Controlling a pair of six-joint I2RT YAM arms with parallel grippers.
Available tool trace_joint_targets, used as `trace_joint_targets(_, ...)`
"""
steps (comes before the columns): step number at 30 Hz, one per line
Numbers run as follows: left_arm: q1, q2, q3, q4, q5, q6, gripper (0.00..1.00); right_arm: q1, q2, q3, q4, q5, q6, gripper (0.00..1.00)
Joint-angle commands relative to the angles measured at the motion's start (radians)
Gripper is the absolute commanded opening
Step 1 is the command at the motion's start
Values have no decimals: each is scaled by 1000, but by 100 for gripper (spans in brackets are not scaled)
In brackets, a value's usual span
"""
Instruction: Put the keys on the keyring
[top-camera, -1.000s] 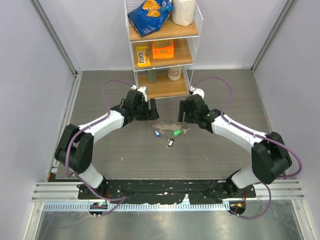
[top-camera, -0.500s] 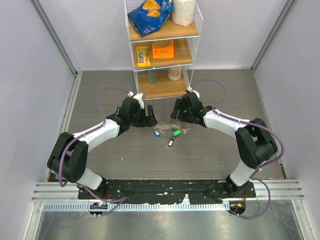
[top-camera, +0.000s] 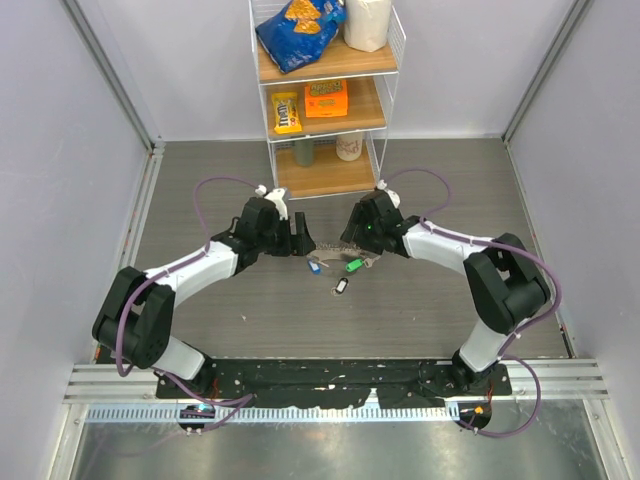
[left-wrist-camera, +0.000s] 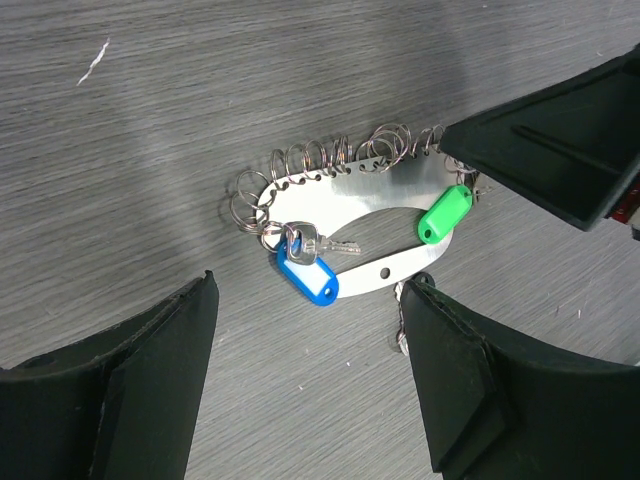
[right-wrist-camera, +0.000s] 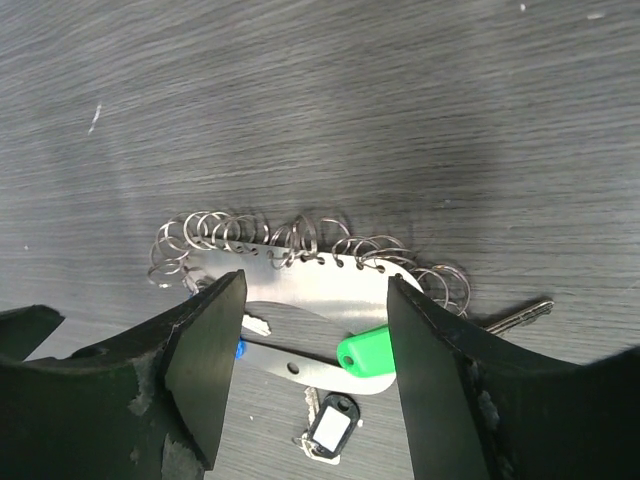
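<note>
Two grippers: facing each other over the keyring (left-wrist-camera: 330, 200), neither one gripping anything
left gripper (left-wrist-camera: 305, 385): jaws standing wide apart, hovering above the blue key (left-wrist-camera: 308, 280), touching nothing
right gripper (right-wrist-camera: 315, 370): jaws standing apart, straddling the green key (right-wrist-camera: 375, 350); finger contact with the ring row, cannot tell
keyring: lying flat on the table (top-camera: 420, 300) between the grippers; pale plate edged with small wire rings
blue key: lying at the plate's edge
whitish-dark key (right-wrist-camera: 328, 428): lying loose just beside the plate
bare metal key (right-wrist-camera: 520, 317): lying near the ring row's end
</note>
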Motion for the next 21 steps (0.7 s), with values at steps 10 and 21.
trace_joint_targets(10,3,-26,3,45,10,18,81,-11,47,4,-5,53,102,64)
trace_joint_targets(21,3,-22,5,41,14,22,81,-59,94,13,0,36,114,56)
